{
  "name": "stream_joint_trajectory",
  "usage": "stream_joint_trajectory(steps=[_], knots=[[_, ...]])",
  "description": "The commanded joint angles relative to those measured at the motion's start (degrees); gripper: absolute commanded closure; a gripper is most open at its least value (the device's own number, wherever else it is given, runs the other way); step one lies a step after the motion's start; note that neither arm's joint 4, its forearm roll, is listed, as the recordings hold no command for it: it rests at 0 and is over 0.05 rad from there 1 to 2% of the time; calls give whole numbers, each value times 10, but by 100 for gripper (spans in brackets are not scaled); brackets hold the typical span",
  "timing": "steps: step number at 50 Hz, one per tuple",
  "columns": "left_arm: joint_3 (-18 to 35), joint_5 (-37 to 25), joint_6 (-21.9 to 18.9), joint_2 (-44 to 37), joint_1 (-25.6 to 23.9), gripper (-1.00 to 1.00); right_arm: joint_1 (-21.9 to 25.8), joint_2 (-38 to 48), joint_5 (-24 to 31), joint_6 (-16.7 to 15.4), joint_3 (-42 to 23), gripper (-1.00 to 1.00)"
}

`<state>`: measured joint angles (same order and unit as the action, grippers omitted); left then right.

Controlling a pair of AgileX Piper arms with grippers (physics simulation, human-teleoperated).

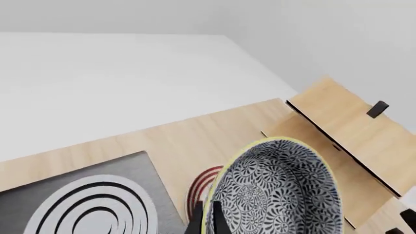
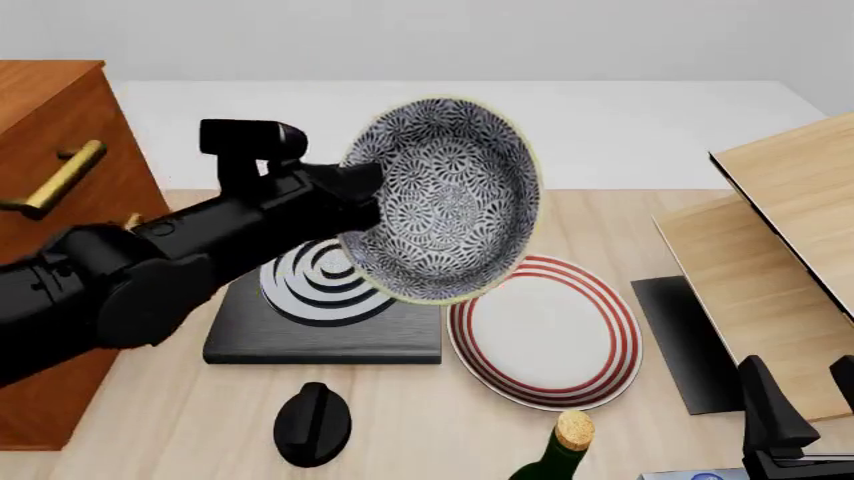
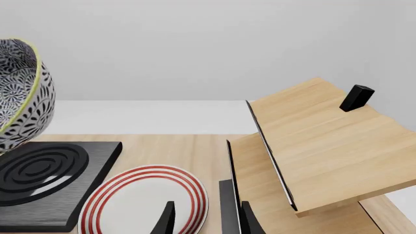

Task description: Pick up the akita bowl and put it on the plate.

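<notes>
Above the desk [image 2: 160, 440] in the front view, the left gripper [image 2: 363, 190] is clamped on the rim of the akita bowl [image 2: 447, 200], which hangs tilted in the air over the far edge of the plate [image 2: 547, 335]; lifting looks done, lowering remains. In the left wrist view, the bowl fills the foreground. In the right wrist view, the right gripper [image 3: 206, 219] rests low, its jaws apart and empty.
</notes>
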<state>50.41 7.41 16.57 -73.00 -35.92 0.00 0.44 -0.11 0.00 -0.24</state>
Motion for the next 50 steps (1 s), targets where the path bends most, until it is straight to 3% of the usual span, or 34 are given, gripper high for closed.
stream_joint_trajectory(steps=[1,14,27,50], knots=[[38,-23,13,-37,-32,100,0,0,0,0,0,-100],[71,-42,37,-89,-54,100,0,0,0,0,0,-100],[65,-6,81,-129,-70,100,0,0,0,0,0,-100],[73,32,85,-208,-80,100,0,0,0,0,0,-100]])
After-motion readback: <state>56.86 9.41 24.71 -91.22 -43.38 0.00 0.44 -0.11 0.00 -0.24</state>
